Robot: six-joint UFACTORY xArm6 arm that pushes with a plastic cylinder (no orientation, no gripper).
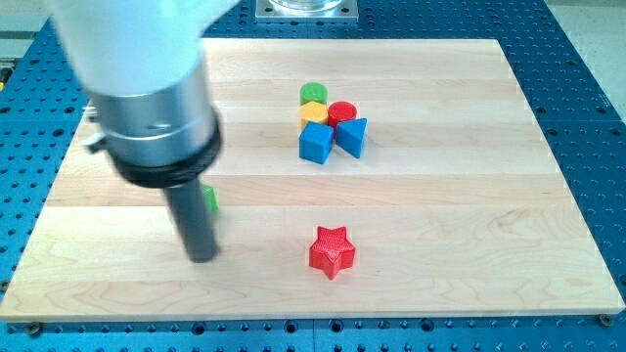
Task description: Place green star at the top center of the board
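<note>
Camera view, the only one: wooden board (548,196) on a blue perforated bench (587,59), with the rod reaching down at the view's left and my tip (201,258) resting on the wood near the bottom left. No claw on this rig, so nothing to report as released, clenched or grasping; just a bare rod end for shoving. Green star (210,200) almost wholly hidden behind the rod, only a sliver of green showing on the rod's right edge, just above my tip and apparently touching or just beside the shaft; shape not readable from that sliver, taken as the star from the task. Well apart, toward the top centre: a tight cluster of green round block (313,94), yellow block (313,111), red round block (342,112), blue cube (315,143) and blue wedge-like block (353,136). Red star (332,251) alone near the bottom centre. Judged as a light, rigid little piece, likely sliding readily on smooth wood and prone to spin if nudged off a point. Best contact: flat against a notch between two points, from the lower left, pushing up and rightward. Risk: bumping the cluster near the goal.
</note>
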